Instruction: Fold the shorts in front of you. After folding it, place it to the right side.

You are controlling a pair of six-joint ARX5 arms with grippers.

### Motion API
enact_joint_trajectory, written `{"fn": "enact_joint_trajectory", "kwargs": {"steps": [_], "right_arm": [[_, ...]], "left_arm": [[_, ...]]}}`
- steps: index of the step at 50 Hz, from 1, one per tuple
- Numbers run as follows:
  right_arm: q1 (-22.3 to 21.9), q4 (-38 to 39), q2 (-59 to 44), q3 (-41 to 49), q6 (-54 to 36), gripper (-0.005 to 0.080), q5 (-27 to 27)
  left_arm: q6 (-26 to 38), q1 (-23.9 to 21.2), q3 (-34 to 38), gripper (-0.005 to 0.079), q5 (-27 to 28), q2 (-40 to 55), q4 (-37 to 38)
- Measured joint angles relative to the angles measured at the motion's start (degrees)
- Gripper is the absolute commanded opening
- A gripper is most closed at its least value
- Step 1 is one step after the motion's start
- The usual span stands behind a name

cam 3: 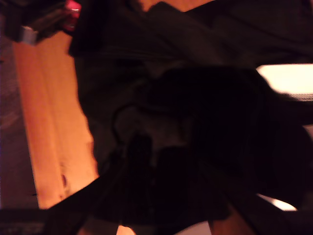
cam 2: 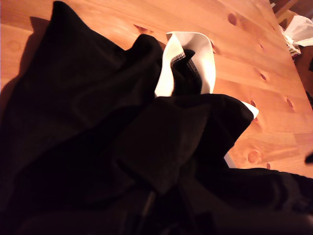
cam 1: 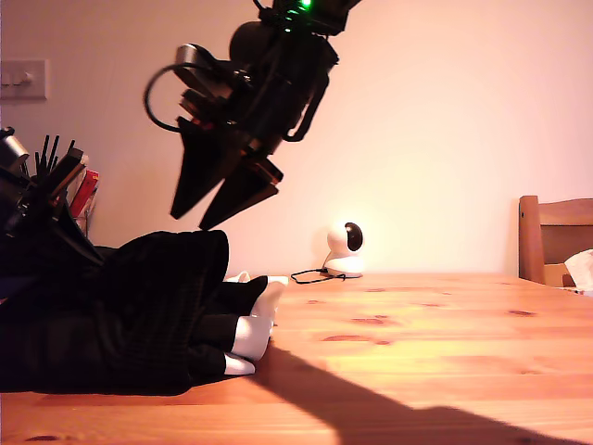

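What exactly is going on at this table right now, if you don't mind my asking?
A pair of robot arms is working on folding the shorts. The shorts lie in a crumpled heap on the wooden table, at the exterior view's left, white hem bands poking out. One gripper hangs in the air above the heap, holding nothing. The wrist views are too dark to show either gripper's jaws. No neat fold shows yet.

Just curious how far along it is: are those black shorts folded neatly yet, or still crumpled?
Still crumpled. The shorts lie bunched in a heap on the table, white hem bands curling up unevenly.
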State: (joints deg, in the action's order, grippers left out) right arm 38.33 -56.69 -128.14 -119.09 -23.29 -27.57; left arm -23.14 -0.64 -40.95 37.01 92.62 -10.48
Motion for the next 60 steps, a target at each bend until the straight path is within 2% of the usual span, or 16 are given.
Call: {"fn": "enact_joint_trajectory", "kwargs": {"steps": [13,21,24,29,44,55,60], "right_arm": [[0.2,-0.4,-2.9,0.0,-0.3,0.0395,-1.0],[0.5,-0.5,-4.5,0.0,-0.4,0.0342,-1.6],[0.5,-0.4,-4.6,0.0,-0.4,0.0258,-1.7],[0.7,0.0,-4.6,0.0,-0.4,-0.0013,-1.7],[1.5,-0.1,-4.6,0.0,0.8,-0.0011,-1.7],[1.5,-2.8,-4.6,-1.3,1.3,-0.0011,-1.7],[1.5,-3.6,-4.6,-3.5,2.1,-0.0011,-1.8]], "left_arm": [[0.0,0.0,0.0,-0.0021,0.0,0.0,0.0],[0.0,0.0,0.0,-0.0021,0.0,0.0,0.0],[0.0,0.0,-0.1,-0.0021,0.2,0.0,0.0],[0.0,0.0,-0.1,-0.002,0.5,0.0,0.0],[0.0,0.0,-2.9,-0.0006,6.6,0.0,2.0],[0.0,0.1,-7.5,0.0102,8.8,0.0,7.1],[1.1,0.3,-10.6,0.0193,8.3,0.0,11.5]]}}
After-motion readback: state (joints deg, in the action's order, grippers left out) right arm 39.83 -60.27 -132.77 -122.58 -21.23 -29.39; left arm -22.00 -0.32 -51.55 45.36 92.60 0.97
